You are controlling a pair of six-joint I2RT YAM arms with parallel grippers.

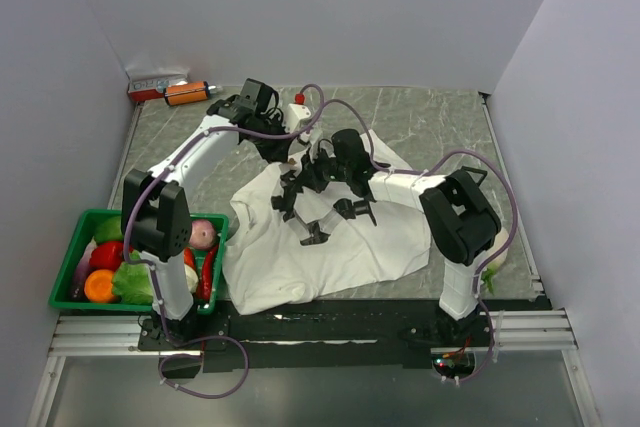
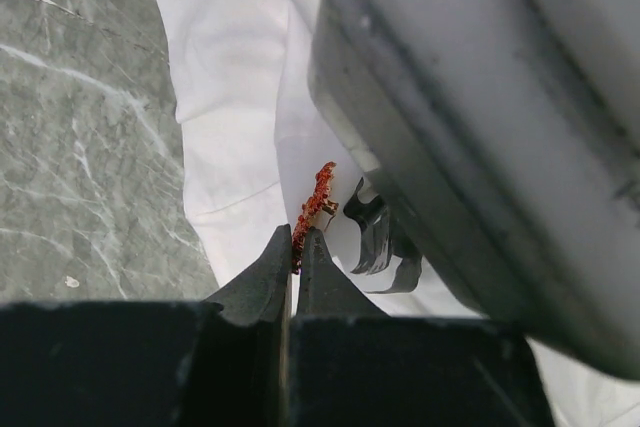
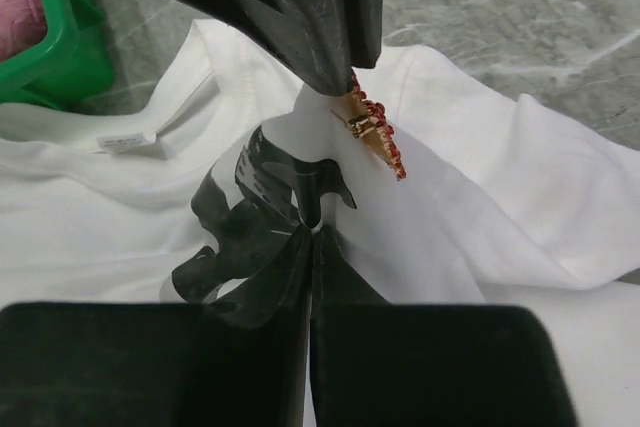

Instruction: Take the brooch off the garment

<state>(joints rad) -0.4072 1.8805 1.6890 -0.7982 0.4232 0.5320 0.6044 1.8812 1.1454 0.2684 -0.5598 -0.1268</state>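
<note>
The white garment [image 1: 330,242] with black printed shapes lies crumpled mid-table. The tiny orange-red brooch [image 2: 312,205] is pinched at its lower end between my left gripper's [image 2: 297,237] shut jaws, just above the cloth. In the right wrist view the brooch [image 3: 376,135] hangs from the left gripper's fingers [image 3: 325,37], at the top of a raised peak of cloth. My right gripper [image 3: 313,231] is shut on a fold of the garment [image 3: 480,197] at a black print, just below the brooch. In the top view both grippers meet over the shirt's upper part [image 1: 305,159].
A green basket [image 1: 75,247] of vegetables and fruit stands at the left front. An orange bottle [image 1: 186,93] and a small box [image 1: 155,83] lie at the back left. A small white piece with a red top [image 1: 298,100] is part of the left arm's wrist.
</note>
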